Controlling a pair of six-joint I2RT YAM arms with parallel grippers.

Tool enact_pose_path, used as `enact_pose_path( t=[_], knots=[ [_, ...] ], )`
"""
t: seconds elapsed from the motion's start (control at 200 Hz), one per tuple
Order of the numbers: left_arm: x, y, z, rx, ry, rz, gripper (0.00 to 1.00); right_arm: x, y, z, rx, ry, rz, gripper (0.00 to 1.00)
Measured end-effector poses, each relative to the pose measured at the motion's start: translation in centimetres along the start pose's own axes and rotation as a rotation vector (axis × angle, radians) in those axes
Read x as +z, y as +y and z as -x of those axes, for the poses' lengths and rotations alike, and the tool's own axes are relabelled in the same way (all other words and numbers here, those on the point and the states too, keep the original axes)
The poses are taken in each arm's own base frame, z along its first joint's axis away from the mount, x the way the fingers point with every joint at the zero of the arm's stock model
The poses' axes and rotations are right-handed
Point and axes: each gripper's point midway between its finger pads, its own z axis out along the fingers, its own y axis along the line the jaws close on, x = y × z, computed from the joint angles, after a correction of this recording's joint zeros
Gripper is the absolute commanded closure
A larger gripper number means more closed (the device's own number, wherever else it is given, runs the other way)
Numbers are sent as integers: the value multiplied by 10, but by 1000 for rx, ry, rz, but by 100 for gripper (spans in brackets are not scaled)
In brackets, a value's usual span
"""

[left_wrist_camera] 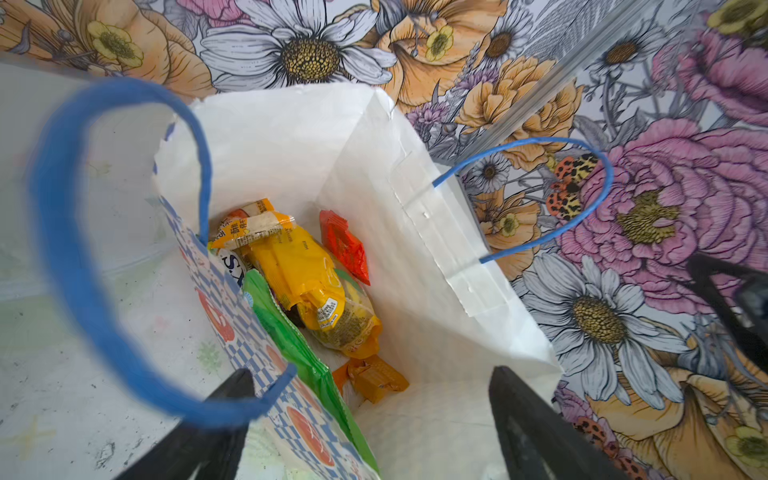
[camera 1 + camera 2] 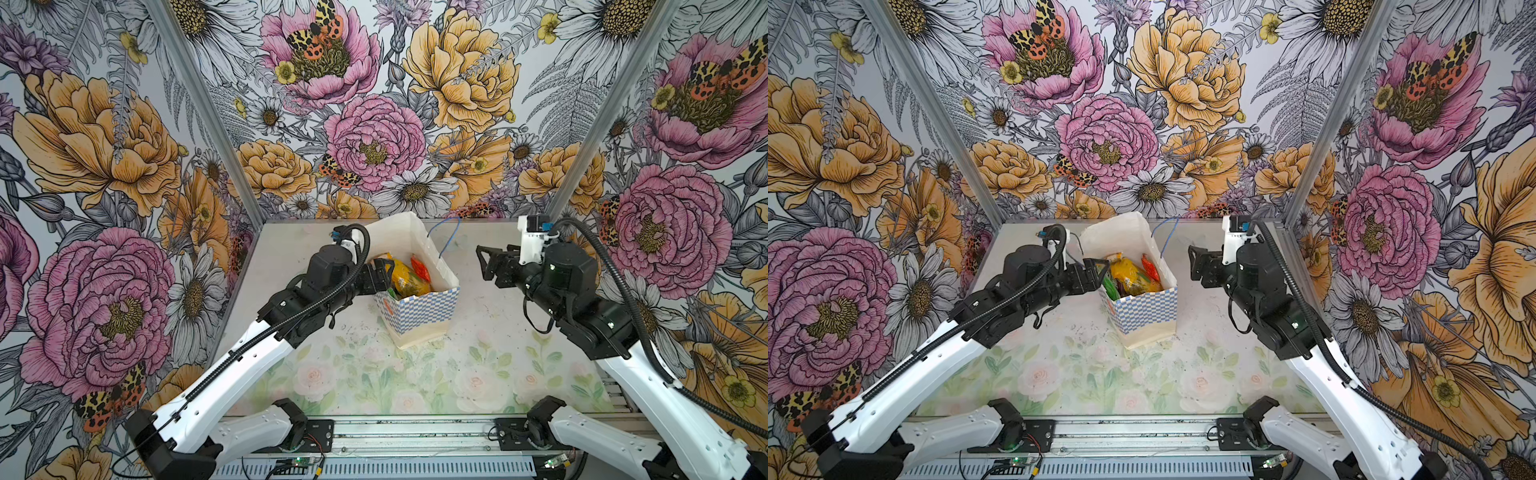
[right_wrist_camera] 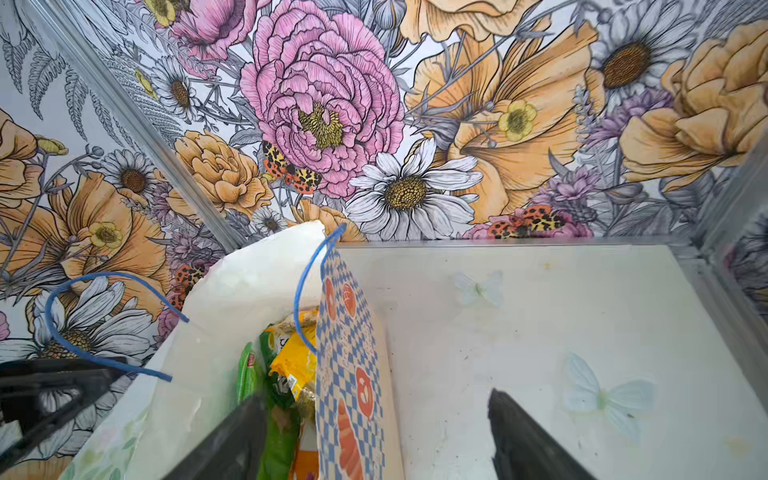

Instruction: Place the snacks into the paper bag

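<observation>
The paper bag [image 2: 419,318] [image 2: 1144,311] stands upright at mid-table, white with a blue checkered band and blue cord handles [image 1: 598,195]. Several snacks lie inside it: a yellow packet [image 1: 299,266] [image 2: 405,278], a red one [image 1: 345,245] [image 2: 1150,268], a green one [image 1: 286,328] [image 3: 249,370] and a small orange one [image 1: 378,378]. My left gripper [image 2: 384,274] [image 1: 372,372] is open over the bag's left rim, one finger [image 1: 224,415] outside the wall, nothing held. To the right of the bag, my right gripper [image 2: 483,264] [image 3: 374,401] hangs open, apart from it and empty.
Floral walls [image 2: 374,137] close in the table [image 2: 478,374] at the back and both sides. A metal rail [image 2: 415,432] with the arm bases runs along the front edge. No loose packets show on the tabletop in both top views.
</observation>
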Motion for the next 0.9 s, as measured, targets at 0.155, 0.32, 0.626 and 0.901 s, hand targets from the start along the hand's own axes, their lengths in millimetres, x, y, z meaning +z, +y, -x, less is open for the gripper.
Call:
enact_pose_path(
  t=[0.155,0.32,0.626,0.901],
  knots=[
    [-42,17,7,26,-117,12,1,-14,-20,-17,-30,-23,-63,15],
    [-83,56,9,-30,-287,89,1,-21,-49,-47,-38,-36,-161,16],
    [-92,172,-23,-58,-558,515,1,-20,-116,-91,-53,-97,-463,10],
    [-34,261,-54,216,-449,912,1,25,-164,-159,-194,37,-675,2]
  ],
)
